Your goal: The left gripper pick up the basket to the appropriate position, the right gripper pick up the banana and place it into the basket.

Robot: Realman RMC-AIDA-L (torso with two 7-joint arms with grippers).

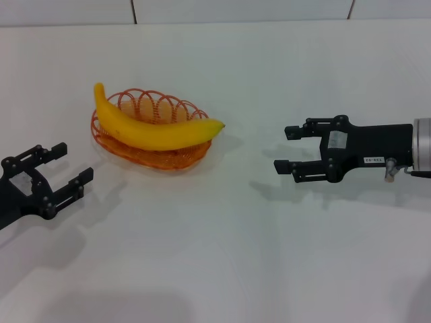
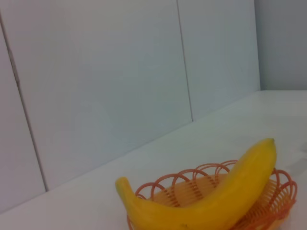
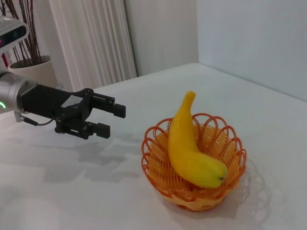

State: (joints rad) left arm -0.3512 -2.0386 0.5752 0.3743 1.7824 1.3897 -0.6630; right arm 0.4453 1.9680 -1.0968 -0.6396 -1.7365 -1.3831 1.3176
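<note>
On the white table [image 1: 269,256] the task looks finished: the orange wire basket [image 1: 172,160] at ten o'clock holds the banana [image 1: 148,128] across its rim, while the left gripper [image 1: 71,171] at eight and right gripper [image 1: 288,149] at three hang wide-fingered, empty.

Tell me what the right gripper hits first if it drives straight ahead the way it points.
Probably the banana, whose tip overhangs the basket rim toward the open right gripper. Height is unclear, so it could meet the rim instead.
</note>
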